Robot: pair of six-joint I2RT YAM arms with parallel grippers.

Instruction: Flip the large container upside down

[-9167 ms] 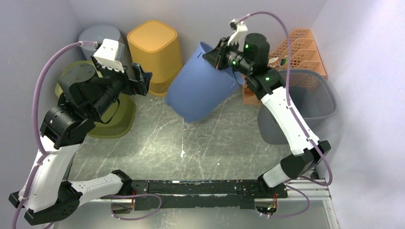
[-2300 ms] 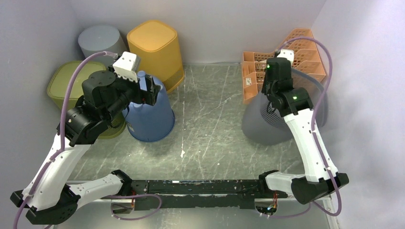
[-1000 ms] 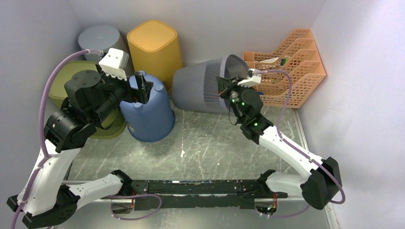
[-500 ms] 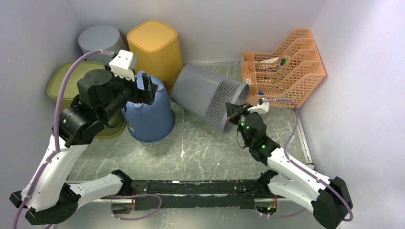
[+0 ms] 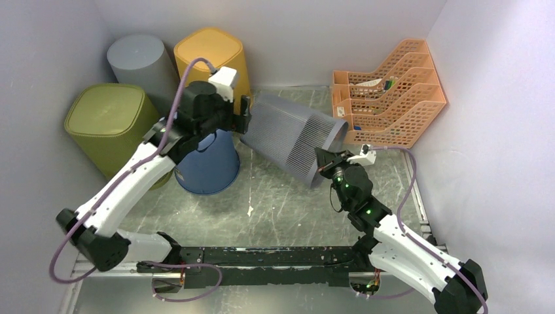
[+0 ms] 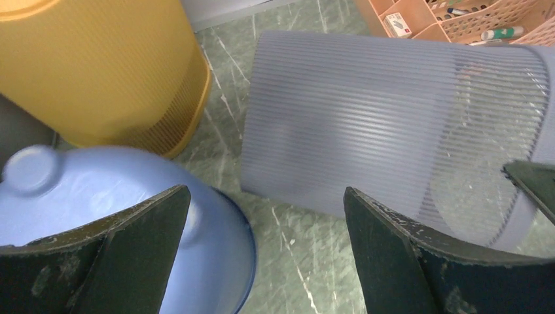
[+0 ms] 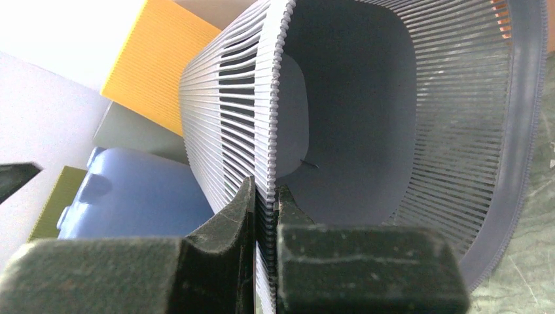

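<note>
The grey-green marbled table carries everything. The large container, a grey slatted bin, lies tilted on its side near the middle back. Its closed base points toward the yellow bin and its open mouth faces my right arm. I cannot tell whether its lower rim touches the table.

At the left stand an olive bin and a round grey bin. A blue bin stands mouth down just beside the slatted bin's base. An orange file rack sits in the back right corner.

My right gripper is clamped on the slatted bin's rim, one finger inside the wall and one outside. My left gripper is spread wide and grasps nothing. It hovers above the gap between the blue bin and the slatted bin's base.
</note>
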